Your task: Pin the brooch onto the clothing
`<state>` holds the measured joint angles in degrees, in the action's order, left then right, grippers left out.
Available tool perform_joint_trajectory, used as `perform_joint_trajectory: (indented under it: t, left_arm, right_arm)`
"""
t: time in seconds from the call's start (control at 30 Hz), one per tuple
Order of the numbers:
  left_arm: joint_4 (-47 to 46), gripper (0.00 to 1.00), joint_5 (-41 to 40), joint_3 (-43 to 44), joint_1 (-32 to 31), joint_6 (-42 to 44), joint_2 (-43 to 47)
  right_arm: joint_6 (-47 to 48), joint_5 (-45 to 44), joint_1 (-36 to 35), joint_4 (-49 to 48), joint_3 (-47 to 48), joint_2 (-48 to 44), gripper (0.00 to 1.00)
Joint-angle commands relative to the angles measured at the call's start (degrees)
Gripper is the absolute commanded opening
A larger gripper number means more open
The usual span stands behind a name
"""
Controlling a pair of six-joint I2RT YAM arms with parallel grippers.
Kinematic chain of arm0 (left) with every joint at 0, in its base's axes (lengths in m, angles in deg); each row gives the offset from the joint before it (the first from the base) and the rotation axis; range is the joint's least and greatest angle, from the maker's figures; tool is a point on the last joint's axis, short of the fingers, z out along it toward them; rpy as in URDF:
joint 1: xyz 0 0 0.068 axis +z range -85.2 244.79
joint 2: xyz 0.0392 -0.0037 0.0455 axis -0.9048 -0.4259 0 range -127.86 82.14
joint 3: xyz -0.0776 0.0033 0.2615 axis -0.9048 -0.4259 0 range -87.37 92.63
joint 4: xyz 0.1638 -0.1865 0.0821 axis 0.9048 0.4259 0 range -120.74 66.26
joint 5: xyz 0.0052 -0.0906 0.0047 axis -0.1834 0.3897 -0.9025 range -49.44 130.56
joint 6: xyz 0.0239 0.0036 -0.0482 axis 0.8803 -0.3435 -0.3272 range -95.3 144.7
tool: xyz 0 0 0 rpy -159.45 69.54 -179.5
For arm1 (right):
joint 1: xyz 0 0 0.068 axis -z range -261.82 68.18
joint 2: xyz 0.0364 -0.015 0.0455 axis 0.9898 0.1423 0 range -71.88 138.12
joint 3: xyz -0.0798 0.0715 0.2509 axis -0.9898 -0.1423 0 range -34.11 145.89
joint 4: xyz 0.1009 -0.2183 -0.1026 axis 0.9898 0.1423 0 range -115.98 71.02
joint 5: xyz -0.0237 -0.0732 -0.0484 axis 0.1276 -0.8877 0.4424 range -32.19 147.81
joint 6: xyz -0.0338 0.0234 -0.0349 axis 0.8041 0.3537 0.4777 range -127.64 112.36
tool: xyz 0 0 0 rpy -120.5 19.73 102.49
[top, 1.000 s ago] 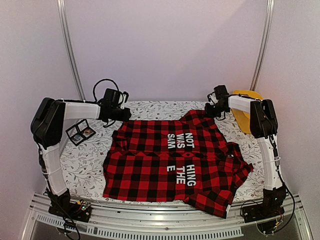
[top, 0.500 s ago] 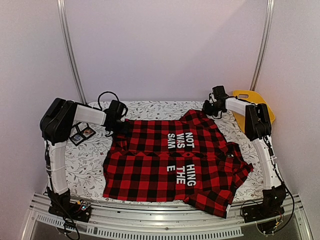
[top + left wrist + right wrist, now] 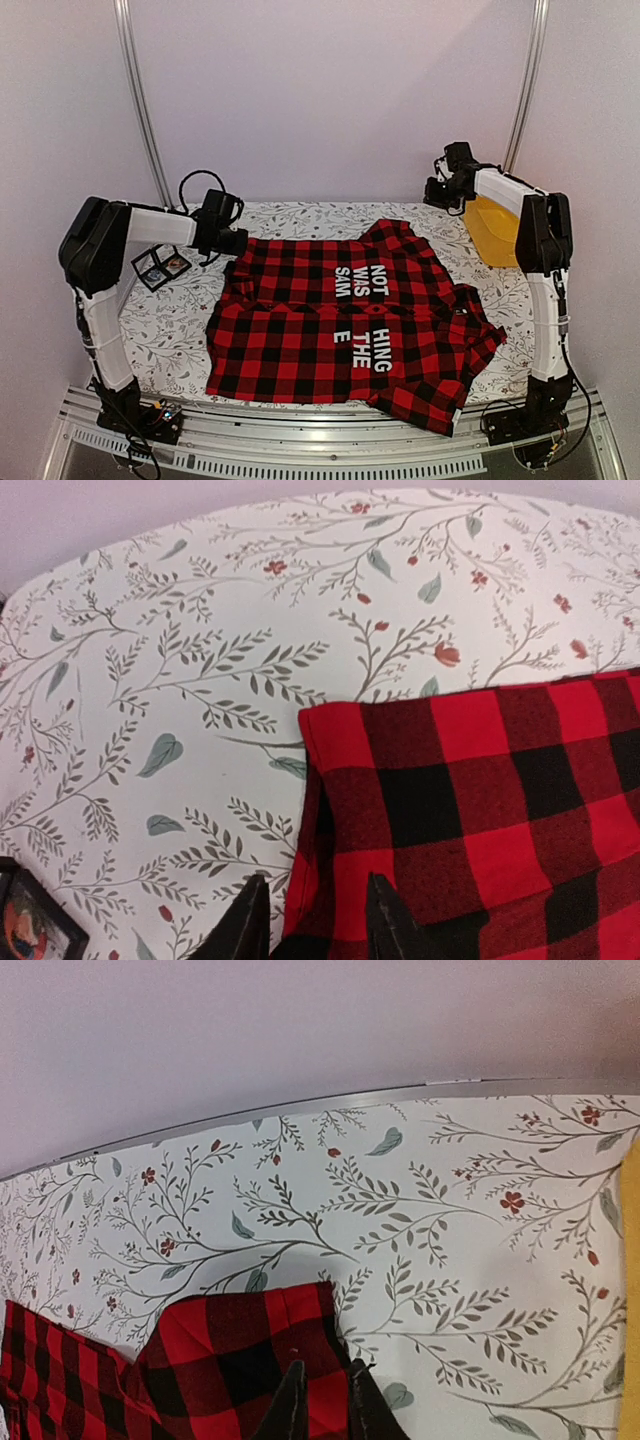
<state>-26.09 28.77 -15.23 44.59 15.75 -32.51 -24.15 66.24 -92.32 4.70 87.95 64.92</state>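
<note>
At the far left of the flowered table [image 3: 180, 320] you have a small black frame [image 3: 160, 266] lying flat, well apart from the shirt. Just to its right, your left gripper [image 3: 317, 928] hangs low over the shirt's far left corner. Its fingers [image 3: 247, 925] are spread partway. The wrist view shows the shirt's left edge running down through the gap between them. You cannot tell from either view whether the tips touch the cloth. The corner itself lies flat on the table.

The shirt [image 3: 300, 330], red and black checks, is spread out across the middle of the table, reaching from near your left gripper to the right near corner. White letters [image 3: 365, 315] run across its middle. A sleeve is folded over at the near right, by the right arm's base. One corner of the cloth pokes toward the far right.

Your right gripper [image 3: 328, 1408] hangs high in the air beyond that far right corner, well clear of the cloth. Its fingers are parted by only a narrow gap, with nothing between them. Its wrist camera looks down on the red corner and the flowered cover. At the far right, a yellow object [image 3: 492, 230] leans by the wall behind the right arm.
</note>
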Motion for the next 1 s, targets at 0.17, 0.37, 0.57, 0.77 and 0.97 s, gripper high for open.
perform_joint_trajectory:
  t: [0.17, 0.37, 0.57, 0.77, 0.97]
  left_arm:
    - [-11.85, 0.44, 8.30, -7.30, -6.58, 7.30, 15.76]
    - [-13.84, 0.66, 18.18, -8.42, -16.12, 13.49, 18.30]
    - [-8.89, 0.69, 16.52, -12.74, -20.19, 10.46, 19.42]
    - [-4.99, 0.68, 5.79, -19.55, -19.96, 4.26, 18.09]
    - [-2.11, 0.68, -0.28, -21.27, -19.09, -2.27, 12.69]
  right_arm:
    - [3.19, -16.81, 0.05, 9.08, -30.30, -28.13, 0.21]
    - [-1.54, -19.51, 0.99, 9.49, -46.95, -35.63, 0.23]
    - [-5.07, -20.62, 1.03, 9.43, -57.67, -40.90, 0.34]
    - [-7.27, -13.54, 0.98, 3.71, -66.82, -42.33, 0.45]
    - [-8.14, -12.53, 0.93, 0.09, -68.60, -36.71, 0.38]
